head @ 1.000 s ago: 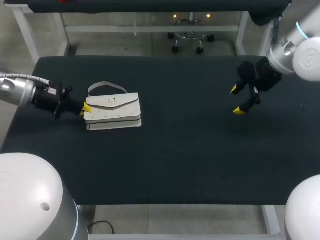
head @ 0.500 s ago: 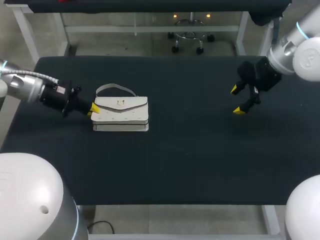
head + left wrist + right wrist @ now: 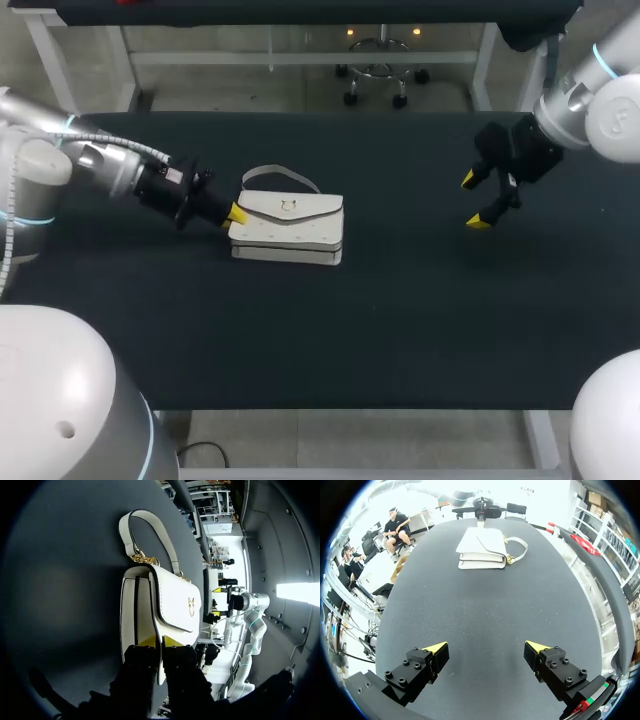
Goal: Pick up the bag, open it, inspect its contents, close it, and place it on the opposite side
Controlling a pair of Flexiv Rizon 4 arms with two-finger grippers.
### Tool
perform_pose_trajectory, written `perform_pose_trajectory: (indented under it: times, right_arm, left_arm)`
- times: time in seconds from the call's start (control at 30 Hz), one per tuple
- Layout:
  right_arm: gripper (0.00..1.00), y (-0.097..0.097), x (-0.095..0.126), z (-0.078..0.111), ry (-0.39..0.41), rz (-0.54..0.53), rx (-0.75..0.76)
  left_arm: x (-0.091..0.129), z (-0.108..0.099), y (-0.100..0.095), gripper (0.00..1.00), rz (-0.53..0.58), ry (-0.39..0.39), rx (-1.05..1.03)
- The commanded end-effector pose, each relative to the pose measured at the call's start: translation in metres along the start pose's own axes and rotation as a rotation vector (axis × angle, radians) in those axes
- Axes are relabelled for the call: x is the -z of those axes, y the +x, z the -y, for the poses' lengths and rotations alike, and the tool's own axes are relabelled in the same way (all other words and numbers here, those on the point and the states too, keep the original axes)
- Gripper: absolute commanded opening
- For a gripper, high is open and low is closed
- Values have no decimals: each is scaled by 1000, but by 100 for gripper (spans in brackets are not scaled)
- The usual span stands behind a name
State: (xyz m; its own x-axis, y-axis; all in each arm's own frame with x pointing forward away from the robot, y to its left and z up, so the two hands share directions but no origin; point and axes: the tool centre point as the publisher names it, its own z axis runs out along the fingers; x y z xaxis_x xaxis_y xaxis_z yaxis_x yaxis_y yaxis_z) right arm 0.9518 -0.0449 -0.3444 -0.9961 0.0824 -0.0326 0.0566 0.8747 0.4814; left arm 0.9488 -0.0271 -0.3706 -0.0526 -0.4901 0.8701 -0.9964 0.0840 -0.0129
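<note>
A white flap handbag (image 3: 290, 225) with a strap handle (image 3: 280, 176) lies left of the table's middle. My left gripper (image 3: 237, 213) is at its left end, shut on the bag's side edge. In the left wrist view the yellow fingertips (image 3: 148, 641) pinch a thin panel of the bag (image 3: 165, 600), whose flap is closed and shows a gold clasp. My right gripper (image 3: 474, 201) hangs open over the table's right part, well apart from the bag. From the right wrist view the bag (image 3: 482, 547) lies far ahead of the open right gripper (image 3: 487, 647).
The black table (image 3: 400, 320) carries nothing else. Bare surface stretches between the bag and my right gripper, and along the front edge.
My left arm has moved right with the bag in its grip, bringing it from the left side toward the middle. The right arm has kept still.
</note>
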Motion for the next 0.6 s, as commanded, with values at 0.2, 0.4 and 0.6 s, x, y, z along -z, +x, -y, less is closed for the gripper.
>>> perform_pose_trajectory:
  times: [0.2, 0.4, 0.6]
  right_arm:
    - [100, 0, -1, 1, -3, 1, 1]
    - [100, 0, -1, 1, -3, 1, 1]
    - [100, 0, -1, 1, -3, 1, 1]
  left_arm:
    - [-43, 0, 21, 0, -7, 60, -9]
    - [-53, -3, 31, 0, -14, 64, -5]
    - [-66, -2, 36, 0, -9, 49, -5]
